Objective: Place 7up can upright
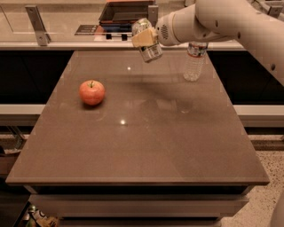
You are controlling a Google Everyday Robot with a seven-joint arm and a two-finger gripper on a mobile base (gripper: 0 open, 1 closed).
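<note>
This looks like a kitchen or break room. The gripper, clamped on the 7up can, hangs over the far edge of a brown counter. Just behind it a pale ledge carries a dark tray. An apple lies nearer, to its left, and 1 water bottle stands to its right.

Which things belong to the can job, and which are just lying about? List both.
Job: 7up can, tilted, held in the gripper above the far side of the table.
Lying about: apple, left; water bottle, upright, far right.
</note>
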